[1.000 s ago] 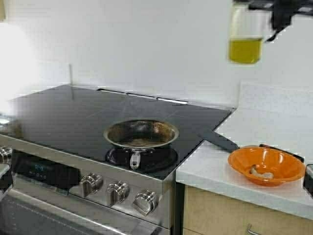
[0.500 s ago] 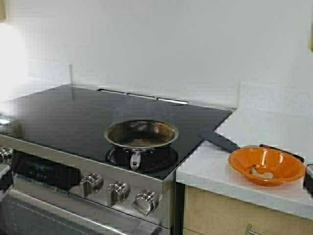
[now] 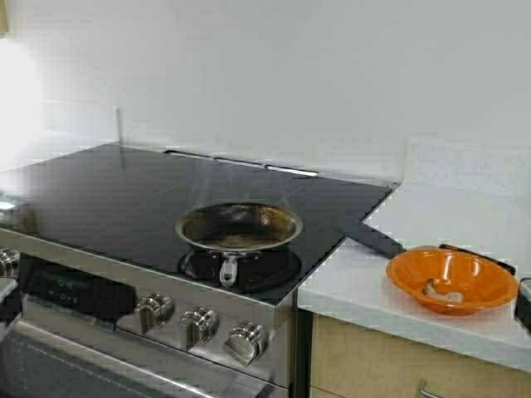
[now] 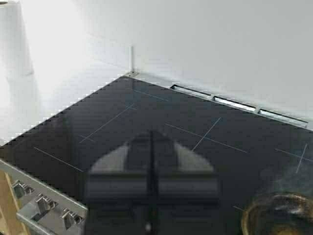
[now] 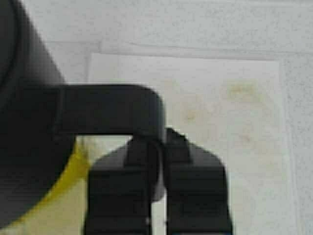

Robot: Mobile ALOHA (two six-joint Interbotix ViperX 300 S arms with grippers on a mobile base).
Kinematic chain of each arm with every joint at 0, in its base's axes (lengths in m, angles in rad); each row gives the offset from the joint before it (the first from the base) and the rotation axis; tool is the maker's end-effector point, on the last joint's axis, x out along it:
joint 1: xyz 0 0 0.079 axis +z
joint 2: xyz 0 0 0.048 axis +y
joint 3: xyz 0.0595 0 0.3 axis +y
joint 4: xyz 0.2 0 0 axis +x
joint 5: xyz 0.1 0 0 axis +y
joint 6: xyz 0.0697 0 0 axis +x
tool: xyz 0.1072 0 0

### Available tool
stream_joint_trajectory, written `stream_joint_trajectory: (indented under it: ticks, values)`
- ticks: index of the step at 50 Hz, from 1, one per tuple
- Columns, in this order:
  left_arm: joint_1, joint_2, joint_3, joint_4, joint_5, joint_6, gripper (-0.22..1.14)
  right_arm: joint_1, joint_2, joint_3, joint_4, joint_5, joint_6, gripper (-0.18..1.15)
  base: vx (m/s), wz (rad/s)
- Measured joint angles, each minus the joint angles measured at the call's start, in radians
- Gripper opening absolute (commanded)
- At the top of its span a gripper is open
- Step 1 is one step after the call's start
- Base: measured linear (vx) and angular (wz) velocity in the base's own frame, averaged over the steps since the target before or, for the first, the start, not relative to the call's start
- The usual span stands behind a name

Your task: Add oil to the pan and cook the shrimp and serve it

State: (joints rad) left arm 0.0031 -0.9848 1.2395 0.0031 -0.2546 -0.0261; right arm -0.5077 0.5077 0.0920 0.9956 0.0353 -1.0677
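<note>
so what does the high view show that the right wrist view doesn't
Only the high view shows the stove, the pan on a front burner, the shrimp in the orange bowl and the black utensil handle.

Only the right wrist view shows the right tool shut on the oil dispenser handle, the dispenser's black lid, yellow oil and a stained white sheet.

Shared: only the pale countertop; neither tool appears in the high view.
</note>
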Motion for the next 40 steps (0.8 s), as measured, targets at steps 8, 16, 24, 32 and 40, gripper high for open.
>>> stream_joint_trajectory:
  ticks: [8, 16, 24, 32, 40]
  values:
    - [-0.002, -0.005, 0.005, 0.000, 0.002, 0.000, 0.03, -0.028, 0.135, -0.103, -0.005, 0.002, 0.000, 0.08, 0.00, 0.00]
    - [0.000, -0.023, 0.009, 0.000, 0.002, 0.002, 0.03, -0.043, 0.249, -0.184, -0.005, -0.054, 0.000, 0.08, 0.00, 0.00]
    - [0.000, -0.064, 0.017, 0.002, 0.002, 0.015, 0.03, -0.044, 0.339, -0.261, -0.005, -0.101, 0.000, 0.08, 0.00, 0.00]
    - [0.000, -0.091, 0.028, 0.000, 0.000, 0.025, 0.03, -0.043, 0.408, -0.327, 0.003, -0.103, 0.003, 0.08, 0.00, 0.00]
    - [-0.002, -0.095, 0.026, 0.002, 0.000, 0.025, 0.03, -0.038, 0.449, -0.391, 0.029, -0.101, 0.009, 0.08, 0.00, 0.00]
